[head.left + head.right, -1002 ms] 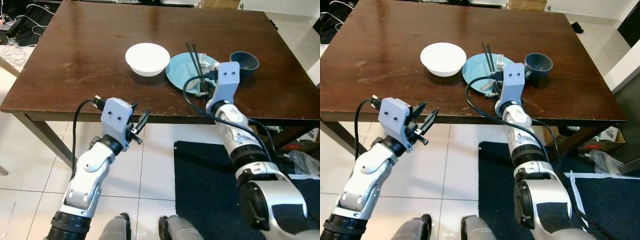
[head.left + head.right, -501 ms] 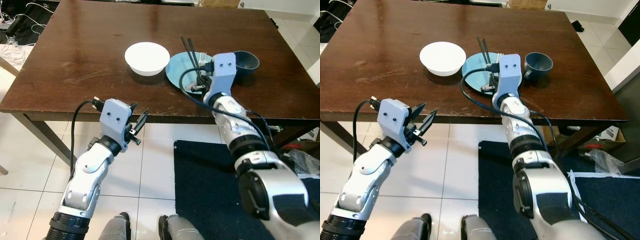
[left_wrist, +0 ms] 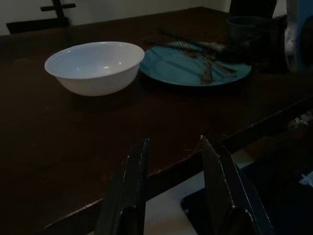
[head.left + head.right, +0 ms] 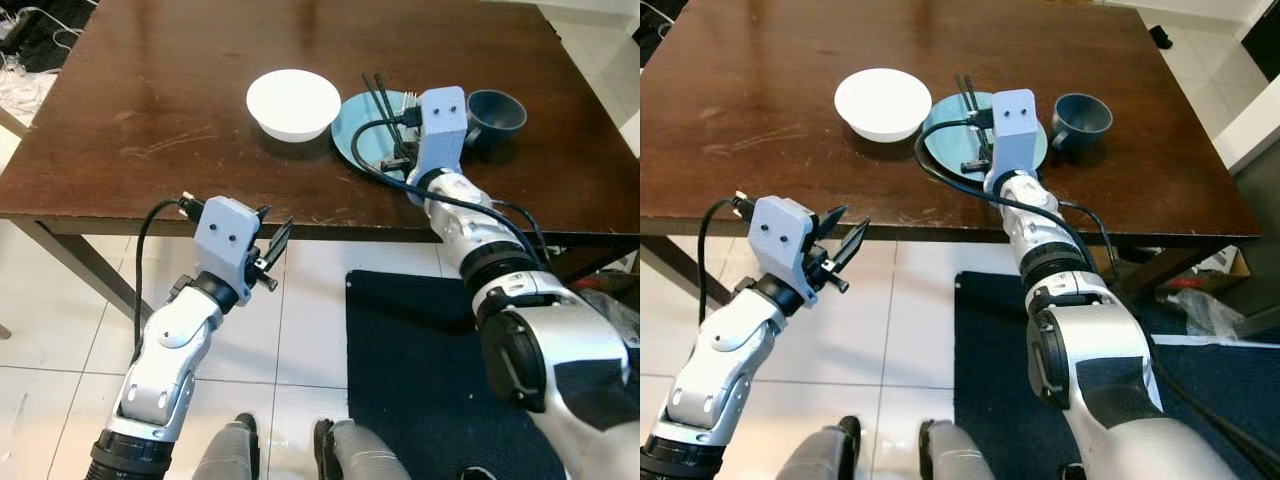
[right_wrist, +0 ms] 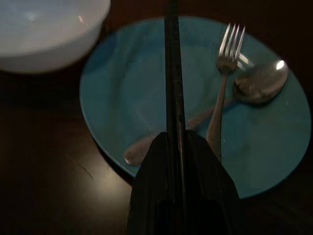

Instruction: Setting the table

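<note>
The left claw [image 4: 272, 236] hangs released before the dark wooden counter [image 4: 150, 120]. On it stand a white round bowl [image 4: 293, 102] and a blue round plate [image 5: 146, 103] carrying a metal fork [image 5: 222, 93] and spoon [image 5: 254, 85]. The right claw [image 5: 175, 142], above the plate, is clenched on black chopsticks [image 5: 173, 73]; a dark blue cup [image 4: 497, 115] stands beside.
</note>
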Controlling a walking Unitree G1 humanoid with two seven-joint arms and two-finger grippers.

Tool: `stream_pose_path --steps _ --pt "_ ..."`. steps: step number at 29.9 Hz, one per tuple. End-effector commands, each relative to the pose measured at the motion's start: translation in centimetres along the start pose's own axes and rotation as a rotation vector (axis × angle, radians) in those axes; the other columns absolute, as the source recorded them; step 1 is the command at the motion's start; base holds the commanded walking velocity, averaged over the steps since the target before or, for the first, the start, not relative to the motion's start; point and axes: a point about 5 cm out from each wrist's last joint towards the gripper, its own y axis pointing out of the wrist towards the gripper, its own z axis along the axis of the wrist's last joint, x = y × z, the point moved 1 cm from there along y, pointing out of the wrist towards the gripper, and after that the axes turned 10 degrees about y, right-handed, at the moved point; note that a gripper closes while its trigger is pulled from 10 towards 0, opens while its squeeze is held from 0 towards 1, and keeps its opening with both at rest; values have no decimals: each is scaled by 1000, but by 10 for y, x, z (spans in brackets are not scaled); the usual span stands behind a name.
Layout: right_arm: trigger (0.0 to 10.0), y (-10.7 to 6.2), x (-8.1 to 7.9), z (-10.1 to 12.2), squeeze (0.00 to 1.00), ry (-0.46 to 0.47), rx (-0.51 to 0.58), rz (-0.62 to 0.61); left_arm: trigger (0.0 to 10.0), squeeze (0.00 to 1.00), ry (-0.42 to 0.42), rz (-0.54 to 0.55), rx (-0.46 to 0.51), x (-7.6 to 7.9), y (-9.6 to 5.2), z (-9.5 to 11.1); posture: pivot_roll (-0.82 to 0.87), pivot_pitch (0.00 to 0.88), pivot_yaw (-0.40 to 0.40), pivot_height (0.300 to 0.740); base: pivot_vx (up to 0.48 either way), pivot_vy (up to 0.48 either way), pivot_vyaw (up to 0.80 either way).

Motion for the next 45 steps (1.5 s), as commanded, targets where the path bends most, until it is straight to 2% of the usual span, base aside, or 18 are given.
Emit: stream_pose_path --steps 1,6,7,8,9,11,12,13,14,21,27,28,36,43,44,45 --pt "10000 0 4 -4 0 -2 -30 -23 10000 0 1 -7 -21 3 -3 -3 85 245 -39 740 0 0 0" --pt "10000 -1 9 -8 0 -11 -51 -42 10000 0 3 -4 -23 2 -3 -2 84 238 -35 740 0 0 0" --pt "10000 -1 10 -8 365 -11 -53 -45 10000 0 3 -4 -22 1 -2 -2 83 233 -32 740 0 0 0" --pt "10000 -2 11 -9 365 -11 -54 -46 10000 0 3 -5 -22 1 -2 -2 83 233 -32 740 0 0 0" --pt "10000 -2 11 -9 671 -10 -54 -48 10000 0 4 -5 -21 1 -1 -2 82 229 -28 740 0 0 0" --pt "10000 -2 13 -9 604 -16 -54 -55 10000 0 5 -8 -18 2 0 -1 81 226 -25 740 0 0 0" --pt "10000 -2 13 -9 604 -16 -54 -55 10000 0 5 -8 -18 2 0 -1 81 226 -25 740 0 0 0" --pt "10000 -2 13 -9 353 -19 -53 -58 10000 0 5 -10 -17 2 0 -1 81 225 -24 740 0 0 0" --pt "10000 -2 14 -8 0 -20 -52 -60 10000 0 5 -11 -16 2 1 -1 80 222 -22 740 0 0 0" --pt "10000 -1 13 -5 0 -31 -50 -56 10000 0 7 -15 -13 2 4 0 78 217 -21 740 0 0 0" --pt "10000 0 7 -1 0 -32 -51 -38 10000 0 5 -20 -12 4 4 0 77 220 -23 740 0 0 0" --pt "10000 1 5 -1 1000 -28 -52 -35 10000 0 4 -22 -12 4 4 0 77 220 -23 740 0 0 0" --pt "10000 3 -7 -3 1000 -29 -85 -8 10000 0 1 -28 -16 6 2 1 85 235 -25 740 0 0 0" --pt "10000 3 -6 -2 1000 -30 -77 -33 10000 0 2 -30 -20 6 0 1 95 242 -24 740 0 0 0" --pt "10000 3 -6 -1 922 -26 -73 -41 10000 0 3 -31 -21 5 0 1 99 242 -24 740 0 0 0" --pt "10000 3 -6 -1 545 -18 -72 -45 10000 0 4 -31 -22 5 -1 1 100 243 -23 740 0 0 0"
